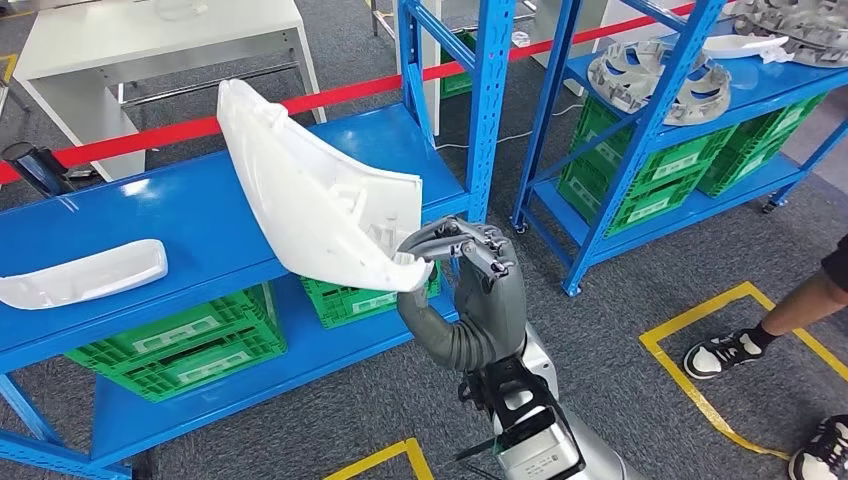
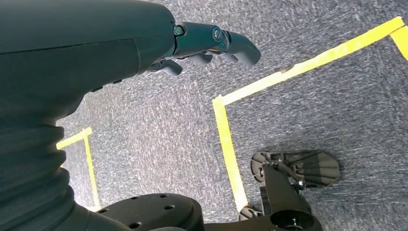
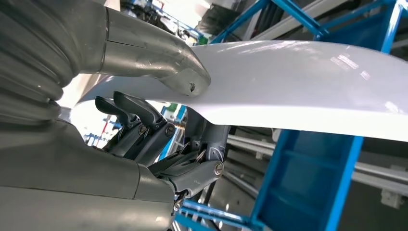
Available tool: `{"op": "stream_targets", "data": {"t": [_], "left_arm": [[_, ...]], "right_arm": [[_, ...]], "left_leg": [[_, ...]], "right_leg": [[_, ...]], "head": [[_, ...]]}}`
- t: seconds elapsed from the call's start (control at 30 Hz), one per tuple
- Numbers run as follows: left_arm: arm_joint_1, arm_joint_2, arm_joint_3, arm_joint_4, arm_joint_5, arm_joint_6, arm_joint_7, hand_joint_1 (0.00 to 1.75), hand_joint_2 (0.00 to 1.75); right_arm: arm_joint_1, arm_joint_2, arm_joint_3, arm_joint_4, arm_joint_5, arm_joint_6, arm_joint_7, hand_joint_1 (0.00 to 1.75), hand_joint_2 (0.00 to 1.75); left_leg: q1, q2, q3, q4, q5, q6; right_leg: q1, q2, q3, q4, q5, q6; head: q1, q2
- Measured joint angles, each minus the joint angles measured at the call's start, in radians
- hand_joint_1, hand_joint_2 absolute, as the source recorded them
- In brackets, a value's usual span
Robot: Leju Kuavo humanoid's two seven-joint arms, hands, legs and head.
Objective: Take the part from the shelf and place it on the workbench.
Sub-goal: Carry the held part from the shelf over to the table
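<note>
aloft, white part (image 1: 310,195) in right hand (image 1: 470,262) above blue shelf (image 1: 200,215)

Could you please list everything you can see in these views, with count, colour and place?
Held part: one, white, lifted above the near shelf.
Second part: one, white, lying on the near shelf's top deck.
Shelves: two, blue, side by side.
Crates: several, green, on the lower decks.
Wheel-like castings: silver, on the far shelf.
Table: one, white, behind the barrier.
Barrier tape: red, behind the shelves.
Floor markings: yellow, on grey carpet.
Person's shoes: black and white, at right.
Right hand: grips the held part's lower edge.
Left hand: dark, hanging over the floor.
</note>
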Motion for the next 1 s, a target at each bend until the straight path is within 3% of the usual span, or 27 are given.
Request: {"op": "stream_targets", "data": {"t": [0.07, 0.13, 0.17, 0.2, 0.23, 0.27, 0.3, 0.37, 0.4, 0.47, 0.5, 0.53, 0.57, 0.63, 0.67, 0.7, 0.73, 0.77, 0.8, 0.87, 0.93, 1.0], "left_arm": [[0.001, 0.006, 0.003, 0.0, 0.001, 0.003, 0.0, 0.0, 1.75], [0.0, 0.011, 0.004, 0.0, 0.001, 0.004, 0.0, 0.0, 1.75], [0.0, 0.014, 0.004, 0.0, 0.0, 0.004, 0.0, 0.0, 1.75], [0.0, 0.017, 0.004, 0.0, -0.002, 0.005, 0.001, 0.0, 1.75], [0.0, 0.02, 0.004, 0.0, -0.005, 0.005, 0.001, 0.0, 1.75], [-0.001, 0.024, 0.004, -0.001, -0.008, 0.005, 0.001, 0.0, 1.75], [-0.002, 0.028, 0.004, -0.001, -0.012, 0.005, 0.001, 0.0, 1.75], [-0.004, 0.033, 0.004, -0.003, -0.02, 0.005, -0.001, 0.0, 1.75], [-0.005, 0.036, 0.004, -0.003, -0.023, 0.005, -0.002, 0.0, 1.75], [-0.004, 0.039, 0.004, -0.003, -0.026, 0.005, -0.008, 0.0, 1.75], [-0.004, 0.04, 0.006, -0.003, -0.023, 0.005, -0.014, 0.0, 1.75], [-0.002, 0.042, 0.009, -0.003, -0.019, 0.006, -0.023, 0.0, 1.75], [0.0, 0.043, 0.013, -0.003, -0.014, 0.008, -0.032, 0.0, 1.75], [0.004, 0.046, 0.022, -0.003, -0.006, 0.011, -0.046, 0.0, 1.75], [0.006, 0.047, 0.025, -0.003, -0.004, 0.011, -0.049, 0.0, 1.75], [0.008, 0.047, 0.027, -0.003, -0.003, 0.011, -0.052, 0.0, 1.75], [0.009, 0.047, 0.03, -0.003, 0.0, 0.011, -0.054, 0.0, 1.75], [0.01, 0.047, 0.033, -0.002, 0.003, 0.012, -0.056, 0.0, 1.75], [0.011, 0.047, 0.037, -0.002, 0.007, 0.014, -0.058, 0.0, 1.75], [0.013, 0.047, 0.047, -0.002, 0.015, 0.023, -0.06, 0.0, 1.75], [0.016, 0.049, 0.058, -0.002, 0.022, 0.035, -0.045, 0.0, 1.75], [0.021, 0.054, 0.068, -0.001, 0.022, 0.045, -0.02, 0.0, 1.75]], "right_arm": [[0.0, 0.007, -0.007, 0.003, 0.009, -0.001, 0.01, 1.75, 1.75], [0.001, 0.011, -0.013, 0.008, 0.013, 0.0, 0.017, 1.75, 1.75], [0.002, 0.012, -0.015, 0.012, 0.015, 0.0, 0.018, 1.75, 1.75], [0.003, 0.012, -0.017, 0.017, 0.016, 0.0, 0.02, 1.75, 1.75], [0.004, 0.012, -0.018, 0.021, 0.016, -0.001, 0.02, 1.75, 1.75], [0.005, 0.012, -0.02, 0.024, 0.017, -0.002, 0.02, 1.75, 1.75], [0.008, 0.012, -0.021, 0.026, 0.018, -0.005, 0.019, 1.75, 1.75], [0.017, 0.012, -0.023, 0.027, 0.024, -0.012, 0.016, 1.75, 1.75], [0.023, 0.012, -0.023, 0.028, 0.028, -0.015, 0.013, 1.75, 1.75], [0.031, 0.012, -0.024, 0.028, 0.034, -0.015, 0.01, 1.75, 1.75], [0.035, 0.013, -0.024, 0.028, 0.036, -0.014, 0.009, 1.75, 1.75], [0.037, 0.013, -0.023, 0.029, 0.037, -0.013, 0.008, 1.75, 1.75], [0.039, 0.013, -0.023, 0.031, 0.038, -0.012, 0.008, 1.75, 1.75], [0.041, 0.014, -0.023, 0.034, 0.037, -0.011, 0.007, 1.75, 1.75], [0.042, 0.014, -0.023, 0.036, 0.037, -0.011, 0.007, 1.75, 1.75], [0.043, 0.014, -0.023, 0.038, 0.036, -0.011, 0.007, 1.75, 1.75], [0.044, 0.015, -0.023, 0.04, 0.035, -0.011, 0.007, 1.75, 1.75], [0.044, 0.016, -0.022, 0.042, 0.033, -0.011, 0.007, 1.75, 1.75], [0.044, 0.018, -0.022, 0.043, 0.029, -0.01, 0.007, 1.75, 1.75], [0.043, 0.024, -0.022, 0.044, 0.019, -0.005, 0.006, 1.75, 1.75], [0.042, 0.032, -0.022, 0.045, 0.007, 0.006, 0.005, 1.75, 1.75], [0.04, 0.04, -0.022, 0.049, -0.001, 0.019, 0.003, 1.75, 1.75]], "left_leg": [[0.003, -0.004, -0.024, 0.066, -0.076, -0.009], [0.004, -0.005, -0.048, 0.181, -0.162, -0.015], [0.004, -0.006, -0.05, 0.228, -0.176, -0.017], [0.004, -0.006, -0.041, 0.25, -0.165, -0.016], [0.004, -0.006, -0.015, 0.239, -0.138, -0.014], [0.004, -0.007, 0.028, 0.194, -0.108, -0.011], [0.003, -0.009, 0.082, 0.122, -0.096, -0.006], [-0.002, -0.013, 0.174, -0.017, -0.112, 0.004], [-0.006, -0.014, 0.193, -0.053, -0.124, 0.009], [-0.007, -0.012, 0.185, -0.066, -0.113, 0.023], [-0.005, -0.01, 0.177, -0.068, -0.102, 0.033], [-0.002, -0.006, 0.165, -0.07, -0.089, 0.041], [-0.001, -0.002, 0.151, -0.07, -0.076, 0.047], [-0.002, 0.002, 0.12, -0.066, -0.052, 0.053], [-0.003, 0.002, 0.104, -0.061, -0.04, 0.053], [-0.004, 0.003, 0.085, -0.055, -0.029, 0.053], [-0.004, 0.003, 0.065, -0.047, -0.019, 0.051], [-0.004, 0.003, 0.047, -0.038, -0.011, 0.049], [-0.004, 0.003, 0.031, -0.029, -0.005, 0.046], [-0.006, 0.002, 0.011, -0.015, 0.007, 0.036], [-0.006, 0.001, 0.007, -0.014, 0.021, 0.022], [-0.003, 0.0, 0.002, -0.013, 0.023, 0.008]], "right_leg": [[-0.004, -0.002, -0.023, -0.005, 0.023, -0.013], [-0.004, -0.002, -0.051, -0.005, 0.045, -0.016], [-0.003, -0.002, -0.065, -0.004, 0.057, -0.014], [-0.003, -0.002, -0.08, -0.003, 0.069, -0.013], [-0.002, -0.002, -0.095, -0.003, 0.081, -0.011], [-0.002, -0.002, -0.108, -0.002, 0.093, -0.008], [-0.002, -0.001, -0.119, -0.001, 0.104, -0.005], [-0.001, -0.003, -0.129, -0.002, 0.124, 0.006], [-0.001, -0.004, -0.13, -0.005, 0.134, 0.012], [-0.002, -0.004, -0.131, -0.013, 0.152, 0.024], [-0.002, -0.002, -0.137, -0.009, 0.144, 0.03], [-0.003, 0.0, -0.147, 0.013, 0.113, 0.034], [-0.004, 0.001, -0.162, 0.055, 0.065, 0.038], [-0.005, 0.001, -0.193, 0.185, -0.036, 0.044], [-0.005, 0.001, -0.2, 0.243, -0.056, 0.045], [-0.005, 0.001, -0.194, 0.275, -0.05, 0.046], [-0.005, 0.001, -0.171, 0.274, -0.027, 0.045], [-0.005, 0.001, -0.13, 0.235, 0.0, 0.042], [-0.004, 0.001, -0.076, 0.169, 0.009, 0.038], [0.001, 0.0, 0.016, 0.037, -0.013, 0.028], [0.006, 0.001, 0.04, -0.012, -0.03, 0.019], [0.003, -0.001, 0.026, -0.016, -0.011, 0.005]], "head": [[-0.001, 0.0], [-0.002, 0.0], [-0.002, 0.0], [-0.002, 0.0], [-0.002, 0.0], [-0.002, 0.0], [-0.002, 0.0], [-0.001, 0.0], [-0.002, 0.0], [-0.002, 0.0], [-0.002, 0.0], [-0.001, 0.0], [0.0, 0.0], [0.002, 0.0], [0.002, 0.0], [0.002, 0.0], [0.002, 0.0], [0.002, 0.0], [0.002, 0.0], [0.002, 0.0], [0.003, 0.0], [0.004, 0.0]]}}
